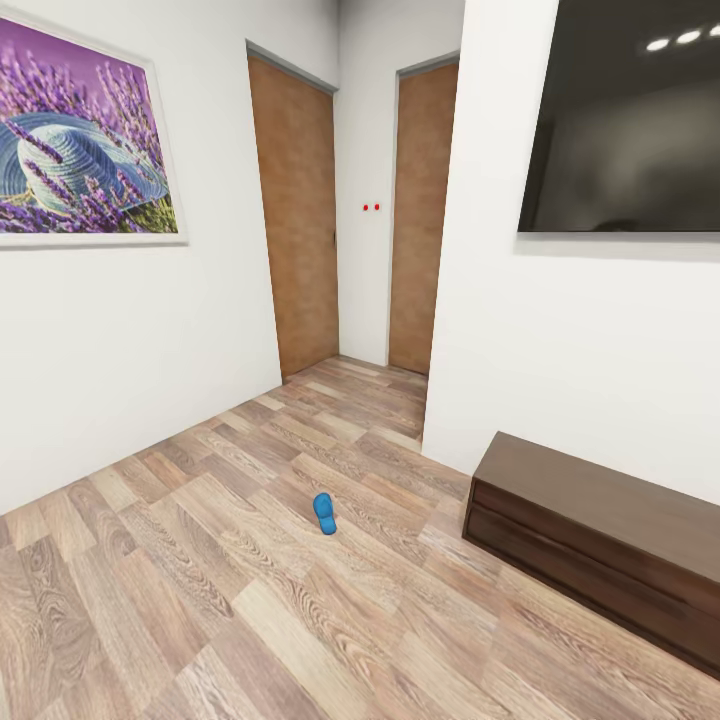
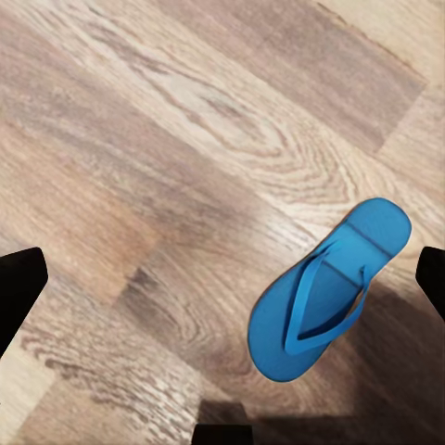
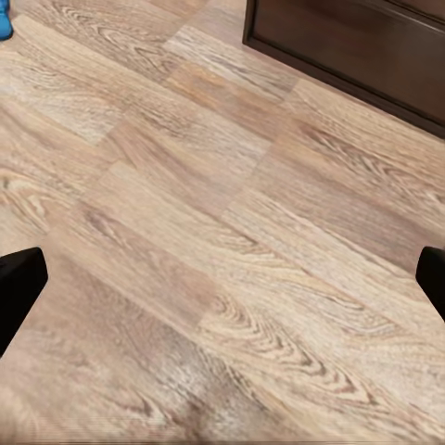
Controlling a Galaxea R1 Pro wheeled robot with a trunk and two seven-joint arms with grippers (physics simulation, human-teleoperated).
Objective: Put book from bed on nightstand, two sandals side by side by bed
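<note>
From my head camera I see one blue sandal point(image 1: 324, 513) lying flat on the wood-plank floor point(image 1: 180, 600), out in the open, with the long dark bench cabinet point(image 1: 600, 540) well off toward my right arm's side. A lavender picture point(image 1: 85, 150) hangs on the wall toward my left arm's side, two brown doors point(image 1: 295, 215) stand ahead, and a dark screen point(image 1: 625, 120) is mounted above the cabinet.

Through my left wrist camera, my left gripper point(image 2: 222, 278) hangs over the floor with its two dark fingertips point(image 2: 19, 287) spread wide and nothing between them. The sandal point(image 2: 324, 292) lies strap up beneath it, nearer one fingertip than the other and not centred in the gap.

Through my right wrist camera, my right gripper point(image 3: 222, 283) is likewise spread wide and empty over bare planks, with the cabinet's edge point(image 3: 352, 46) well ahead of it and a sliver of blue at the picture's corner.

I judge the step in hand to be picking up this sandal with my left hand. To do it well I should shift until the sole sits midway between the fingers, turn the wrist so the jaws close across its narrow width, then lower nearly to the floor before closing. It is thin and flat, so a high or off-centre pinch could slip off.
</note>
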